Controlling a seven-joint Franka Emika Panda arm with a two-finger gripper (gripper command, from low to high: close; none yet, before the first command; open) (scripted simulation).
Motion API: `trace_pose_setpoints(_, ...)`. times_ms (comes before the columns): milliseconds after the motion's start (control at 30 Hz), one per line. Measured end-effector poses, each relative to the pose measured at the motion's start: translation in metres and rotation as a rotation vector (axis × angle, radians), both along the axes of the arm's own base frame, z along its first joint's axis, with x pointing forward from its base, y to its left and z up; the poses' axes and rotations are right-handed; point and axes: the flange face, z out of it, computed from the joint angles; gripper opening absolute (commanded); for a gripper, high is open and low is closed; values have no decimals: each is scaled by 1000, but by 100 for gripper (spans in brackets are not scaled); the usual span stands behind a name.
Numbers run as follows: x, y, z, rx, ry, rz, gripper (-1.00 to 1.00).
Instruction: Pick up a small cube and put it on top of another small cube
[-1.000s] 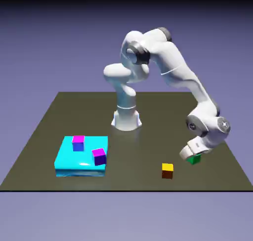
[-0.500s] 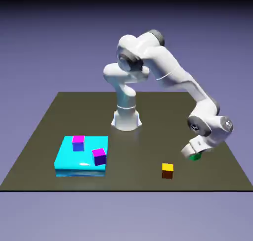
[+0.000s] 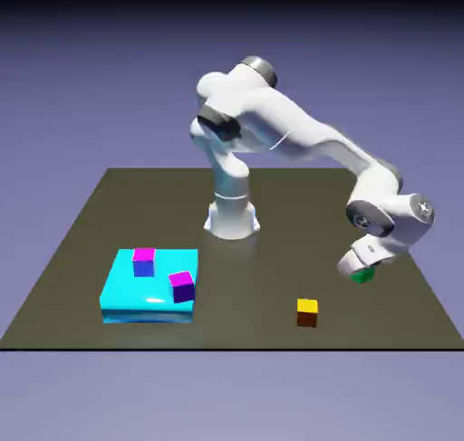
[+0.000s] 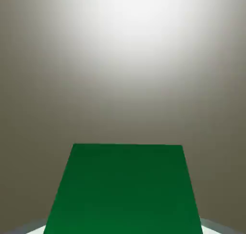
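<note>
My gripper (image 3: 362, 271) is shut on the small cube (image 3: 365, 276), which is teal-green. It hangs a little above the table near the exterior view's right edge. The hand mostly covers the cube there, so only a green corner shows under the fingers. In the hand view the small cube (image 4: 126, 190) fills the bottom middle as a large green face and hides the fingertips. Bare table lies beyond it. A yellow-topped orange cube (image 3: 307, 311) sits on the table, to the exterior view's left of the gripper and nearer the front edge.
A flat cyan block (image 3: 149, 288) lies at the exterior view's front left. It carries a blue cube with a magenta top (image 3: 143, 262) and a purple cube (image 3: 182, 286). The robot base (image 3: 232, 218) stands at the far middle. The table's right edge (image 3: 426, 285) is close to the gripper.
The gripper has shut on the green cube and lifted it off the table, moving slightly up and toward the exterior view's right. The upper arm has swung lower and leftward.
</note>
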Motion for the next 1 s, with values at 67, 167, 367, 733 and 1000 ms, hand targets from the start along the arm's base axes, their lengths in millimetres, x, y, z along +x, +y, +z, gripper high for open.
trace_pose_setpoints(67, 5, -18, -5, -13, 29, -2, -100)
trace_pose_setpoints(167, 22, -55, -7, -36, 52, -41, -100)
trace_pose_setpoints(367, 67, -160, 1, -88, 52, -205, -100)
trace_pose_setpoints(733, 97, -359, 67, -63, 0, -550, -100)
trace_pose_setpoints(1000, 69, -494, 134, 47, -93, -808, -100)
